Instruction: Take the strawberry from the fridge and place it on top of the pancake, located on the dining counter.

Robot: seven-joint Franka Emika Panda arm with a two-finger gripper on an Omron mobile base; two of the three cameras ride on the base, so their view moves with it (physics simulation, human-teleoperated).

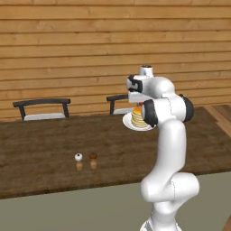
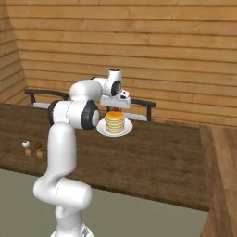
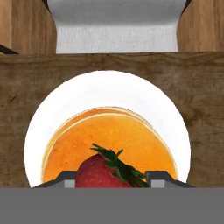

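Hand is gripping the strawberry at the frame's bottom centre, above the pancake. Looks light and squishy, so hold its sides gently.

Here's the strawberry, dark red with a spiky green leaf cap, sitting between the fingers right over the pancake. From the hand view, whether it touches that golden-orange top can't be told. The pancake is a tan round stack, upright and neat, centred on its small white plate. From the right base view the pancake sits towards the far edge of the desk, a long dark-brown wood-grain top. In the left base view the pancake peeks out beside the arm, a speck of red just above it.
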